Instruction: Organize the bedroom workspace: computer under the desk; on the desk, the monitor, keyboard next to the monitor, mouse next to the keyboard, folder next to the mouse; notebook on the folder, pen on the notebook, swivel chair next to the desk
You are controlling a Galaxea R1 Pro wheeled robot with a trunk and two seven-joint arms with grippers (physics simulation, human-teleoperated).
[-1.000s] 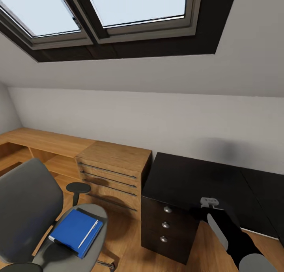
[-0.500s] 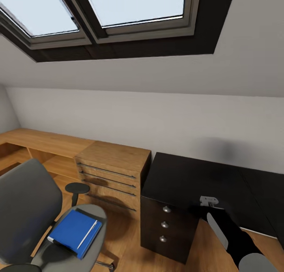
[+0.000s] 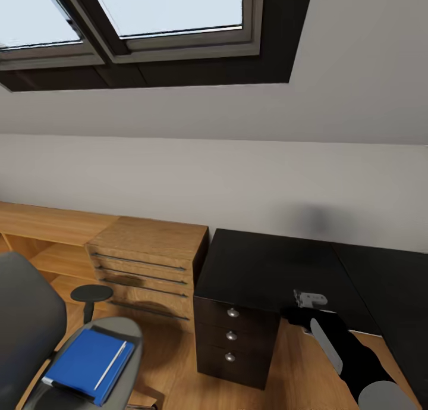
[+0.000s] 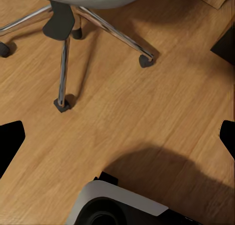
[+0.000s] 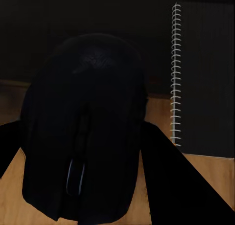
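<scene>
An attic room fitted out as a home workspace is indicated: skylight windows (image 3: 148, 17) are set into a sloping white ceiling, a wooden floor (image 4: 147, 112) is laid, and a glossy black desk (image 3: 267, 267), a light wooden chest of drawers (image 3: 148, 261) and a grey swivel chair (image 3: 35, 332) are seen.

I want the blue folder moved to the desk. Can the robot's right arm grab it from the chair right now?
Probably not. The right end effector is full, shut on the mouse, and the folder lies on the swivel chair far across.
</scene>
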